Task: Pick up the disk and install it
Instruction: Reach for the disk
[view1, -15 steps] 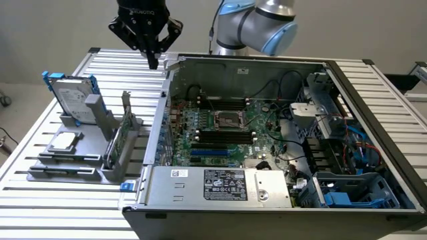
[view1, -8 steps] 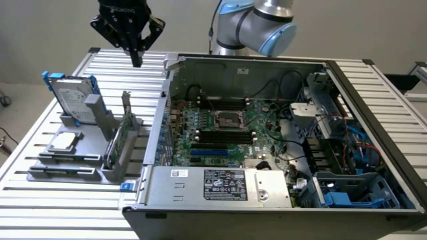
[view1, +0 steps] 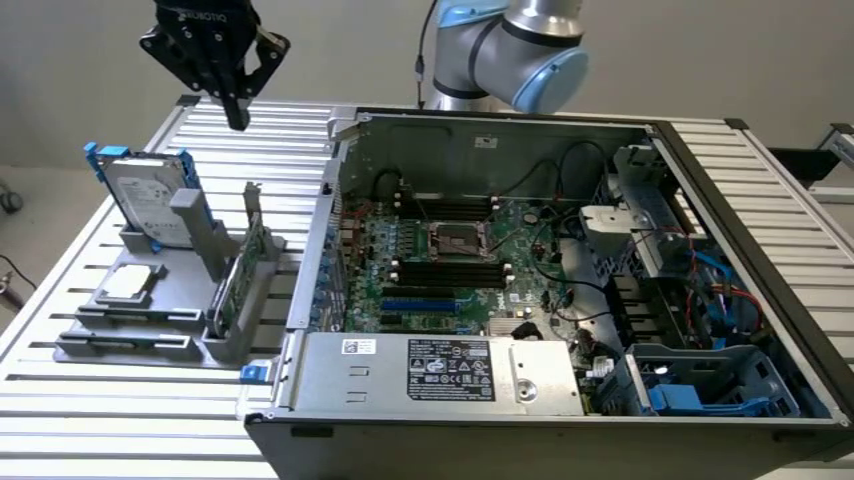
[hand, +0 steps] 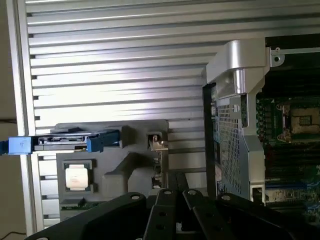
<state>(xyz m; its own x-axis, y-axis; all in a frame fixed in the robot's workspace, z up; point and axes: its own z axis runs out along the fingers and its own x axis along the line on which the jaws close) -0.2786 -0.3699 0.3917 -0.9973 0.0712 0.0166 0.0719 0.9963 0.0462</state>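
**Gripper** (view1: 239, 118): black, fingers together, holding nothing. Hangs high over the card side of the holder, above and to one side of the disk, with clear air between. Seen in the wrist view (hand: 171, 196) looking down over holder and case wall.

**Disk** (view1: 140, 190): silver-grey with blue rails. Stands on edge in the far slot of the holder (view1: 174, 305), on the exterior view's left, with its top edge and both rail ends free. Seen edge-on in the wrist view (hand: 65, 142), with blue tabs past each end.

**Holder**: grey, flat on the slats. Carries also a square chip (view1: 130, 282) lying flat in a recess and a green card (view1: 230, 285) standing on edge on the side nearest the case. Chip also seen in the wrist view (hand: 76, 177).

**Case** (view1: 534, 250): lid off, open upward, board exposed. Stands just beside the holder, with only a narrow strip of slats between the wall and the card. Blue bay (view1: 707, 390) in the near corner on the exterior view's right.

**Table**: ribbed aluminium, with bare slats beyond the holder and on the exterior view's left of it.

**Arm** (view1: 514, 50): grey and light blue, behind the case's far wall.
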